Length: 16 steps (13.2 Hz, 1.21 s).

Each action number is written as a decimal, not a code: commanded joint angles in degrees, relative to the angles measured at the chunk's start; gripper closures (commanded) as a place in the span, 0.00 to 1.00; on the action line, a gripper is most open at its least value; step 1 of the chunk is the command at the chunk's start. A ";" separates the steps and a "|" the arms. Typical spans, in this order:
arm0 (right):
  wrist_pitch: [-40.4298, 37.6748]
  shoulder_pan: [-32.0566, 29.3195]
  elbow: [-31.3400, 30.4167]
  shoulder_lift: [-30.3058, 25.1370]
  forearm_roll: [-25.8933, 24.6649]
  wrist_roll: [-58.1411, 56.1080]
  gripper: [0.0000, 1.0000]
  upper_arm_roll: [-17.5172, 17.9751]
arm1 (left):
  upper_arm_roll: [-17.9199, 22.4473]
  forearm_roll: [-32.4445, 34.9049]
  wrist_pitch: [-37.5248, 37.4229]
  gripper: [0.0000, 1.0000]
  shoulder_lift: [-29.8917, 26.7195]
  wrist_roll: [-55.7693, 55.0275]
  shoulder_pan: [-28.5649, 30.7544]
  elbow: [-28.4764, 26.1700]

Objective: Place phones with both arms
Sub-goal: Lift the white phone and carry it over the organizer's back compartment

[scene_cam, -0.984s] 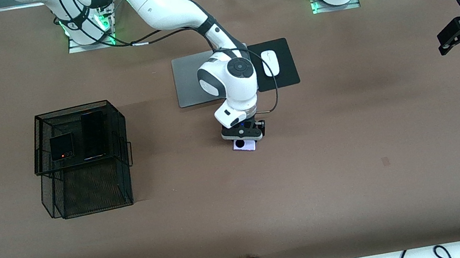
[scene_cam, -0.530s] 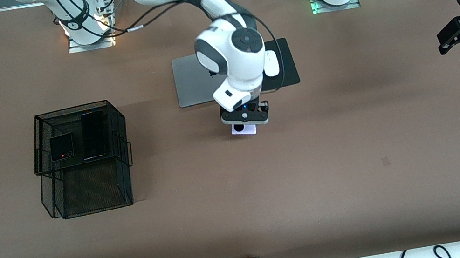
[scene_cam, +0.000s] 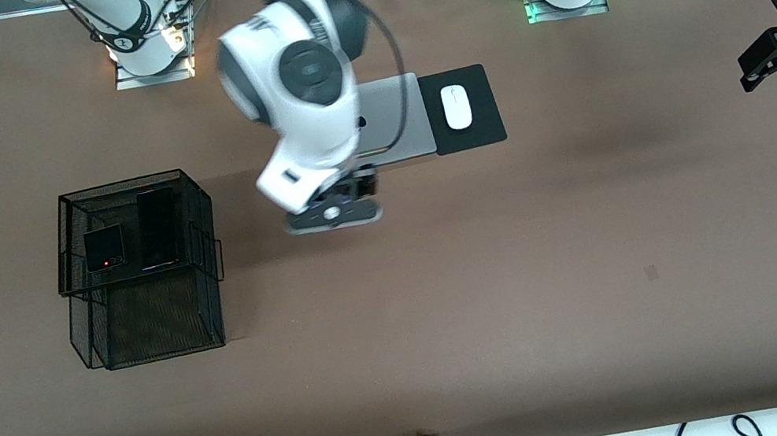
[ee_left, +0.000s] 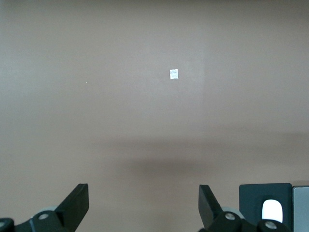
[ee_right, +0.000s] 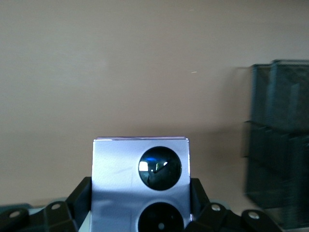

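Note:
My right gripper [scene_cam: 333, 214] [ee_right: 140, 205] is shut on the squarish lilac-white phone [ee_right: 140, 169] with two black circles, its fingers on the two side edges. It hangs over the bare table between the silver laptop and the black mesh basket [scene_cam: 126, 182]. The hand hides this phone in the front view. A small black flip phone [scene_cam: 104, 248] and a long slim black phone [scene_cam: 160, 228] lie side by side in the basket's top tier. My left gripper [scene_cam: 762, 68] [ee_left: 143, 205] waits open over the left arm's end of the table, with nothing between its fingers.
The silver laptop [scene_cam: 391, 118] lies closed near the robots' bases, partly covered by my right arm. Beside it a white mouse [scene_cam: 456, 107] [ee_left: 272, 211] rests on a black pad [scene_cam: 485, 129]. The basket [ee_right: 280, 145] has an open lower tier facing the front camera.
My right arm has lifted the lilac-white phone off the table and carried it toward the basket at the right arm's end. The left arm has stayed put.

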 commanded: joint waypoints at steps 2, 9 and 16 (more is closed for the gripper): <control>5.42 -0.55 -20.64 -13.80 0.47 -20.33 0.47 -7.84 | -0.21 -1.16 -1.41 0.00 0.22 -0.42 -0.25 1.51; 9.55 -13.71 -25.69 -12.96 8.10 -47.34 0.47 -15.07 | -0.21 -1.33 -1.24 0.00 0.40 -0.51 -0.51 1.51; 19.39 -17.86 -22.53 1.19 20.93 -51.76 0.47 -14.80 | -0.82 -0.46 -0.89 0.00 0.40 -0.51 -0.51 1.51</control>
